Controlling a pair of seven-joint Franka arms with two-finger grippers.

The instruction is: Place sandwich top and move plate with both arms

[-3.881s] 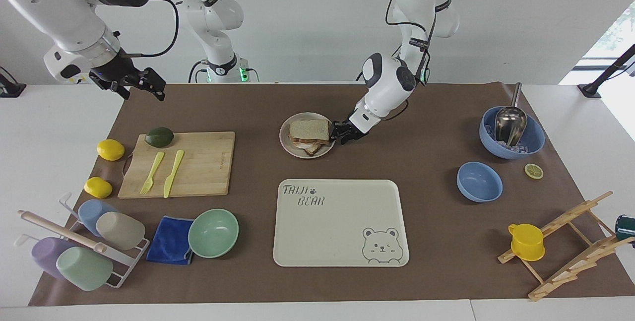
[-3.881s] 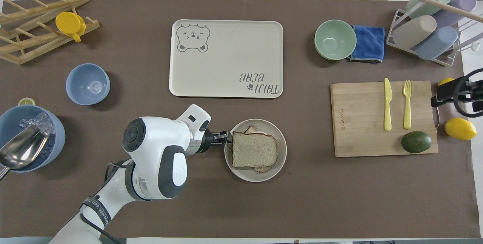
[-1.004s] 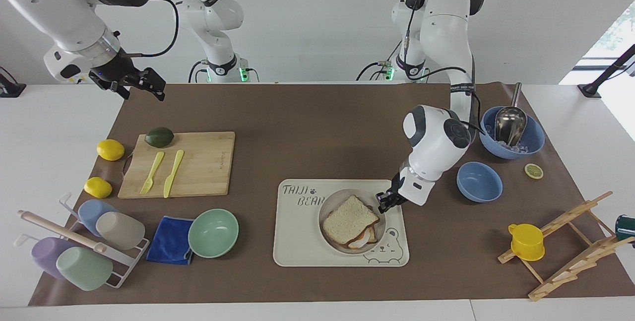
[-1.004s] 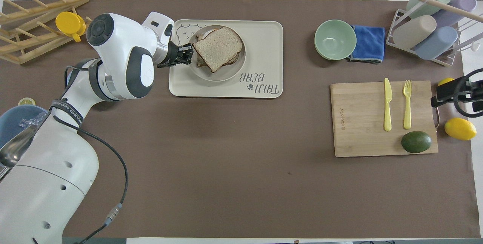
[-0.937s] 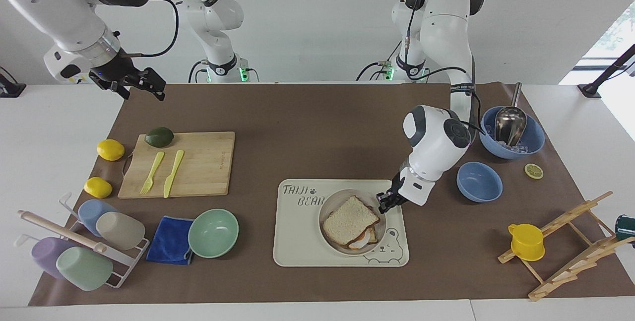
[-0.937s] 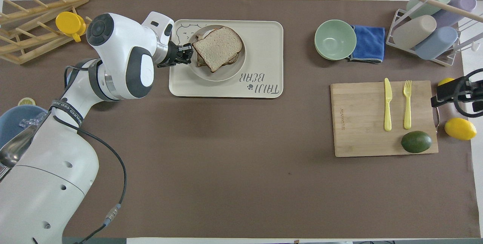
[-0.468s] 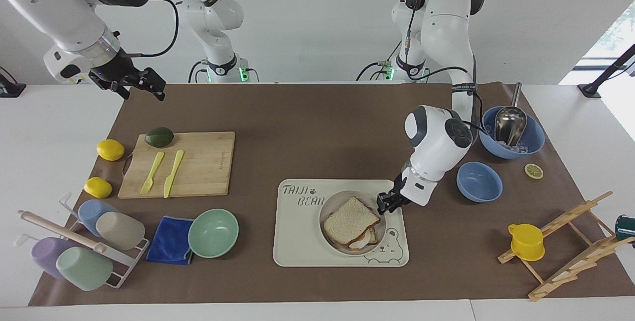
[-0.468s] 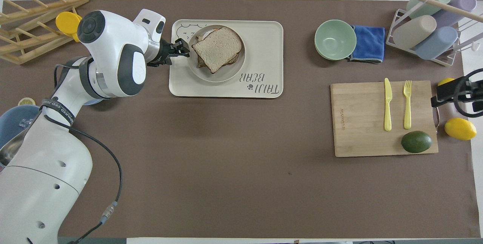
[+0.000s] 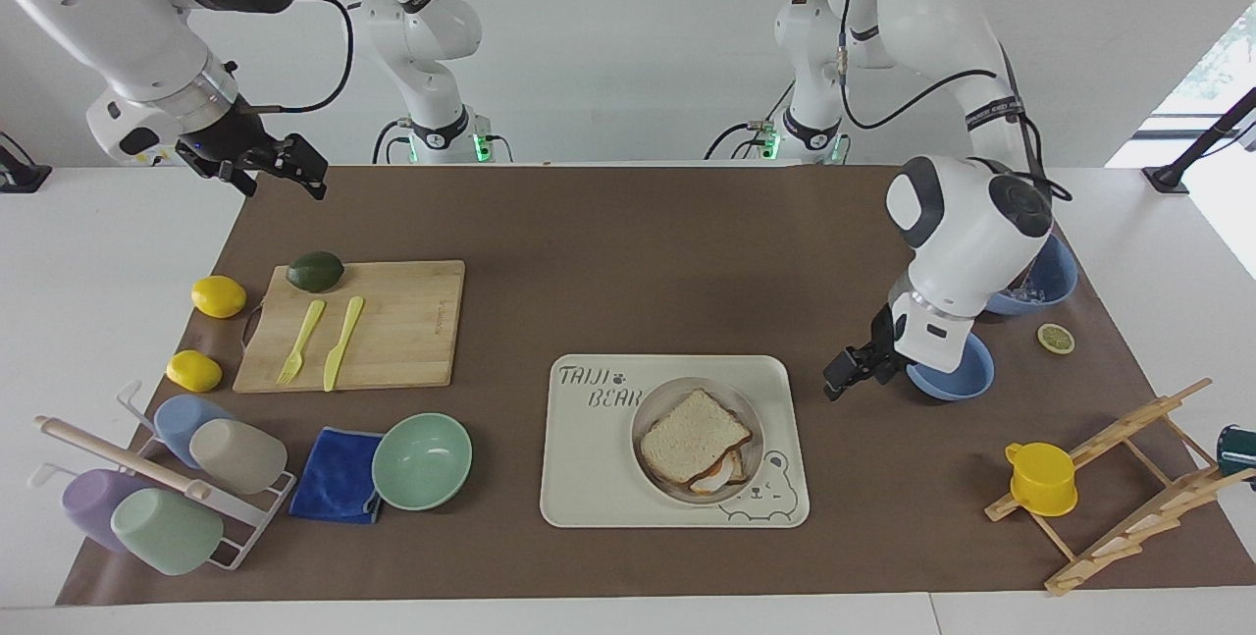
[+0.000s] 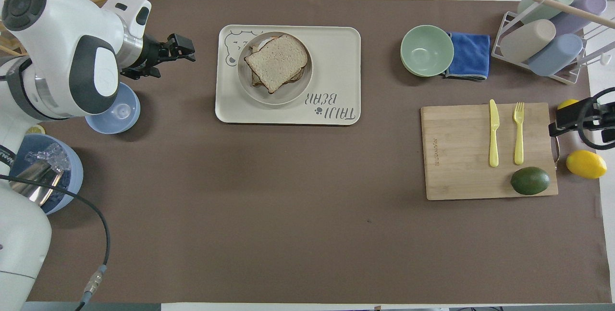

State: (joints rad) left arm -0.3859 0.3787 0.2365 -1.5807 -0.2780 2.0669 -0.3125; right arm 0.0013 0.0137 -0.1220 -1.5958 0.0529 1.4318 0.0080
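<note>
The sandwich top point(image 9: 692, 437) point(image 10: 276, 60), a pale slice of bread, lies on the stacked sandwich on the round cream plate point(image 9: 749, 410) point(image 10: 299, 92). The plate stands on the bear tray point(image 9: 599, 478) point(image 10: 336, 46). My left gripper point(image 9: 846, 372) point(image 10: 175, 55) is open and holds nothing. It hangs over the brown mat between the tray and the small blue bowl, clear of the plate. My right gripper point(image 9: 280, 174) point(image 10: 559, 123) waits open, raised over the mat's edge at the right arm's end.
The small blue bowl point(image 9: 967, 375) point(image 10: 117, 114) sits partly under the left wrist, with a larger blue ice bowl point(image 10: 48, 181) beside it. A mint bowl point(image 9: 422, 460), blue cloth, cutting board point(image 9: 392, 321) with cutlery and avocado, cup rack and wooden rack point(image 9: 1128, 488) ring the tray.
The left arm carried the plate onto the tray earlier. Within the last second its gripper opened, let go of the rim and drew back toward the left arm's end. The right arm stayed still.
</note>
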